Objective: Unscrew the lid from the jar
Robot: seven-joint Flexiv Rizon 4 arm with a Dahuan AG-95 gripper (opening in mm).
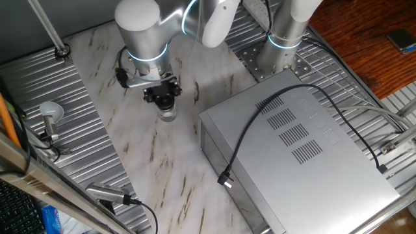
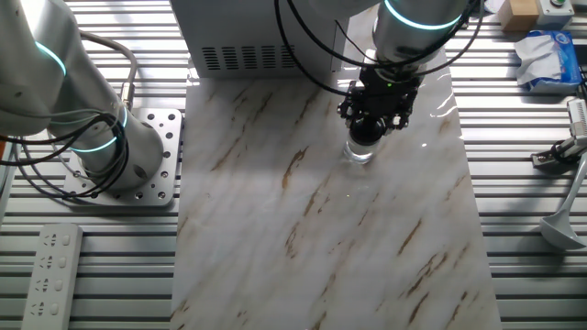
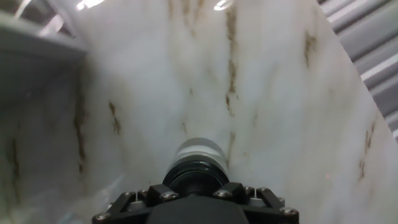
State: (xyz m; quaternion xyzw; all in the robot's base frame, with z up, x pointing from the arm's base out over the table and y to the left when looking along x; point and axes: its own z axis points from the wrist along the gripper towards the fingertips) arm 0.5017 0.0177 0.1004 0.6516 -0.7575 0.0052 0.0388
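Observation:
The tiny clear jar (image 1: 168, 115) stands upright on the marble board (image 1: 130, 149), near its middle. In the other fixed view the jar (image 2: 359, 154) sits directly under the hand. My gripper (image 1: 165, 103) comes straight down onto its top, and the black fingers (image 2: 369, 124) hide most of the cap from both fixed cameras. In the hand view the dark round lid (image 3: 196, 176) lies between the fingers of my gripper (image 3: 196, 190), with the pale jar body (image 3: 200, 151) showing beyond it. The fingers look shut on the lid.
A large grey metal box (image 1: 305, 143) with a black cable over it stands beside the board. A grey ladle lies on the ribbed table. A second arm's base (image 2: 119, 156) and a power strip (image 2: 50, 275) lie off the board.

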